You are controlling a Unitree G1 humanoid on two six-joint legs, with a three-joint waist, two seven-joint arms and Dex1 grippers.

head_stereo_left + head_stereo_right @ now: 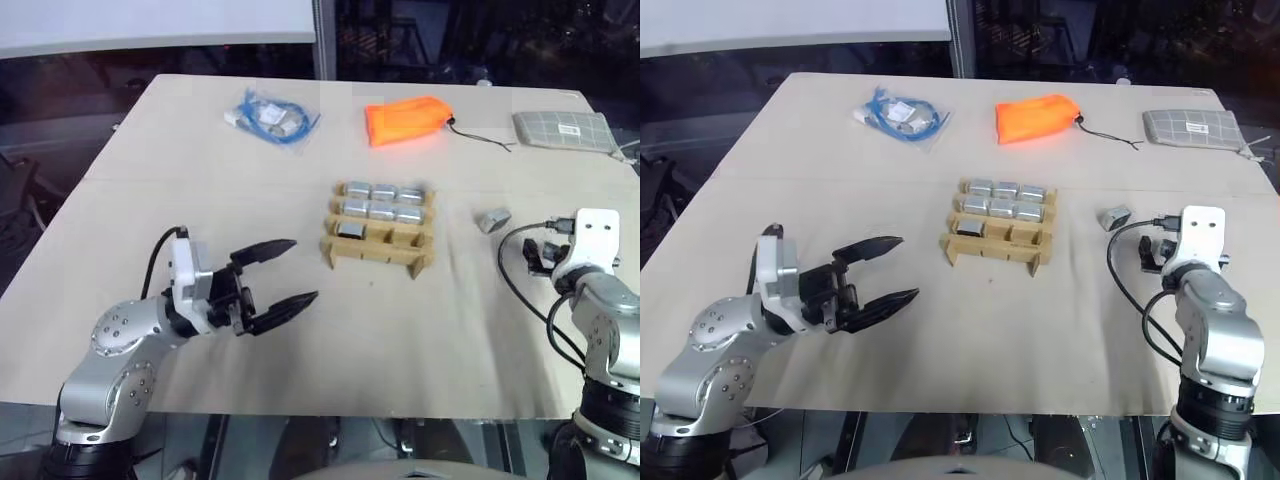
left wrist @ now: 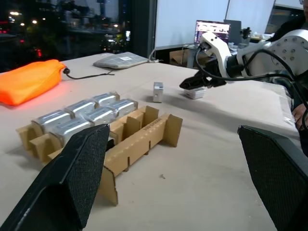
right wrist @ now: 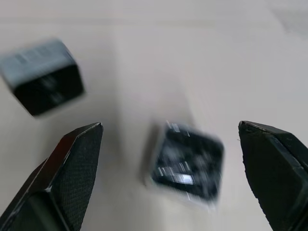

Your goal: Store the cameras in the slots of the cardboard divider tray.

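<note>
Left gripper wide open, empty; right gripper open over camera.

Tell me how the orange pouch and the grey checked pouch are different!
The orange pouch is bright and puffy; the grey checked pouch is pale, flat and gridded. The orange one lies nearer the table's middle, the grey one by the right edge. A dark cord trails from the orange pouch. Both lie at the table's far side.

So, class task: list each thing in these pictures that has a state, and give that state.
Cardboard divider tray: seven slots filled, two front slots empty.
Loose cameras: two lying on the table beside the tray.
Left tool: open, empty.
Right tool: open over a loose camera.
Orange pouch: closed.
</note>
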